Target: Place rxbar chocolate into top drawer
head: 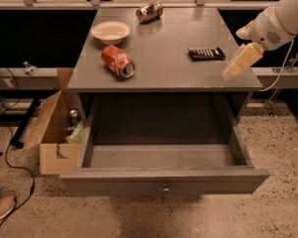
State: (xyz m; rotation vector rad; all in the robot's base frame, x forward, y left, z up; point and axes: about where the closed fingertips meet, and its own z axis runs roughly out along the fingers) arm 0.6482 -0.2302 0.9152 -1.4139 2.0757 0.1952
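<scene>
The rxbar chocolate (pixel 206 53) is a flat black bar with pale lettering, lying on the right part of the grey cabinet top (pixel 164 68). The top drawer (pixel 164 157) is pulled open below, with a small round knob (pixel 165 189) on its front, and its inside looks empty. My gripper (pixel 238 66) hangs from the white arm at the right, over the cabinet top's right front corner, a little right of and nearer than the bar, not touching it.
A red soda can (pixel 118 61) lies on its side at the left front of the top. A white bowl (pixel 110 31) sits behind it. Another can (pixel 149 11) lies at the back. An open cardboard box (pixel 57 128) stands on the floor at the left.
</scene>
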